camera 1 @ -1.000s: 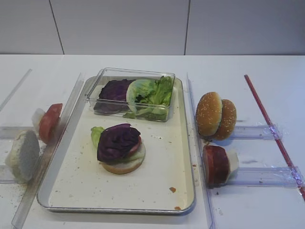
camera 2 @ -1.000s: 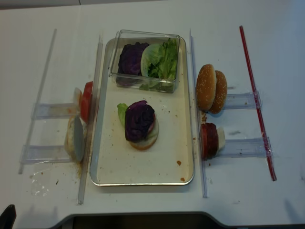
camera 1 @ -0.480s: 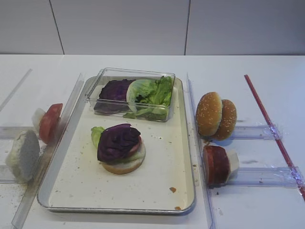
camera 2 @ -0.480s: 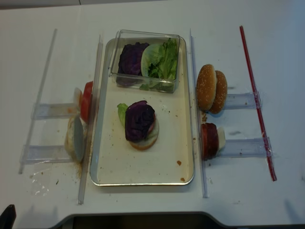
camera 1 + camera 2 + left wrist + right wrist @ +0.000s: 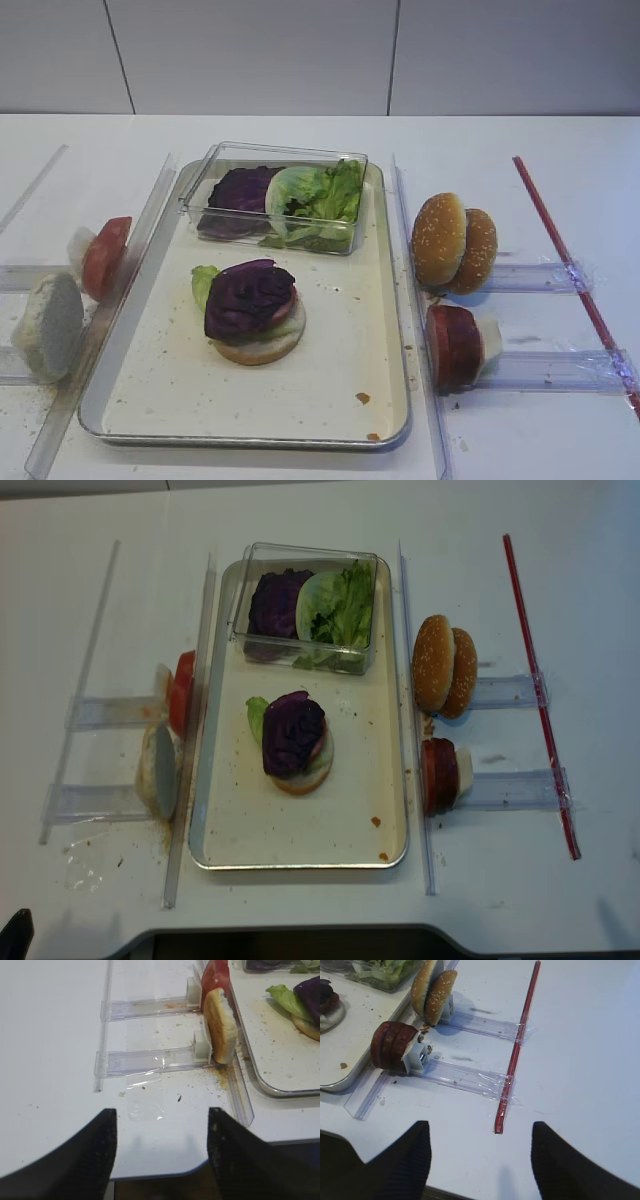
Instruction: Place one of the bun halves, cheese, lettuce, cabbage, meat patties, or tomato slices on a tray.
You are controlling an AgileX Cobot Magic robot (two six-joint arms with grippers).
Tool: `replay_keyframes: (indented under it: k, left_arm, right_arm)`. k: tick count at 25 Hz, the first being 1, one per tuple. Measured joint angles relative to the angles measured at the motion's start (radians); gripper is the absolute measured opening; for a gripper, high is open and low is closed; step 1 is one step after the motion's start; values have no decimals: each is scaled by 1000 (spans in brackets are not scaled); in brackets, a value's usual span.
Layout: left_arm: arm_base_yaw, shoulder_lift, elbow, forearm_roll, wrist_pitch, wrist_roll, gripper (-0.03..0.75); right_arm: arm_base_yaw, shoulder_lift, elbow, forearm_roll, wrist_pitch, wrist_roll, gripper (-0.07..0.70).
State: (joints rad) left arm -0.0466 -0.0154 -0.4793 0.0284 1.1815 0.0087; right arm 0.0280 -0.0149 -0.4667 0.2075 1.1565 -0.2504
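Cabbage [image 5: 248, 297] well apart from left hand [image 5: 161, 1152]

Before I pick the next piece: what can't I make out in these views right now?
- Layers under the cabbage: exterior high, the leaf covers the stack.
- Cheese: not identifiable in any view.
- Sesame bun halves: right wrist view, the top edge cuts them.
- Tray: left wrist view, mostly beyond the right edge.

The pale bun half [image 5: 46, 326] left of the tray [image 5: 385, 300] has not shifted on its rail; no change is visible.
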Motion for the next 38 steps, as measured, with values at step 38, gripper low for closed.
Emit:
replay_keyframes:
  k: [38]
  left_arm:
    - [0,0,0,0,0,0,362]
  right_arm:
    - [0,0,0,0,0,2,455]
